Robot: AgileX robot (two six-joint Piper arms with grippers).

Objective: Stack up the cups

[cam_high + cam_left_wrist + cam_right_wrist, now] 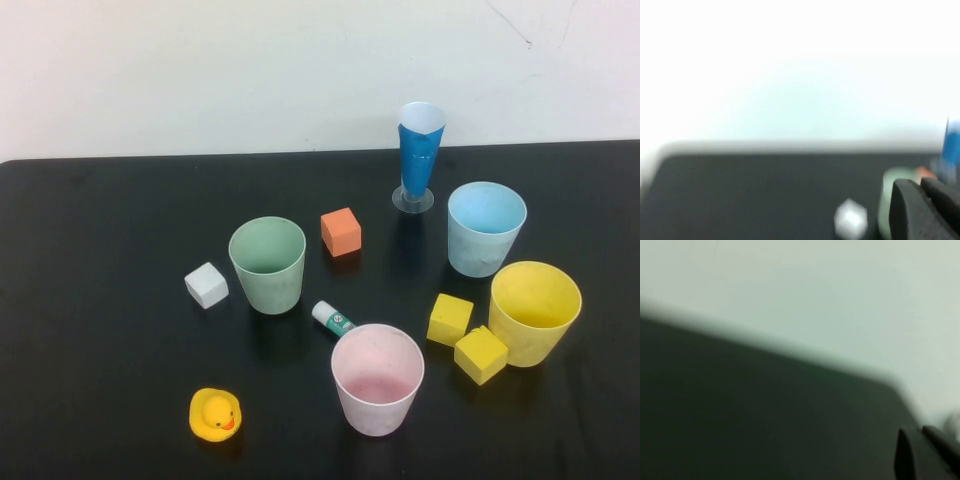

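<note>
Four cups stand upright and apart on the black table (100, 230) in the high view: pale green (268, 264) at centre left, pale pink (377, 378) at the front, light blue (485, 228) at the right back, and yellow (533, 312) at the right. No arm shows in the high view. My left gripper (920, 186) is shut and empty, high over the table's left side; the green cup (886, 200) shows blurred just behind its fingers. My right gripper (917, 432) is shut and empty over bare table near an edge.
A tall dark-blue cone cup (419, 157) stands at the back. An orange cube (341, 232), a white cube (206, 285), two yellow cubes (466, 337), a small white-green tube (333, 318) and a yellow rubber duck (215, 414) lie among the cups. A white wall is behind.
</note>
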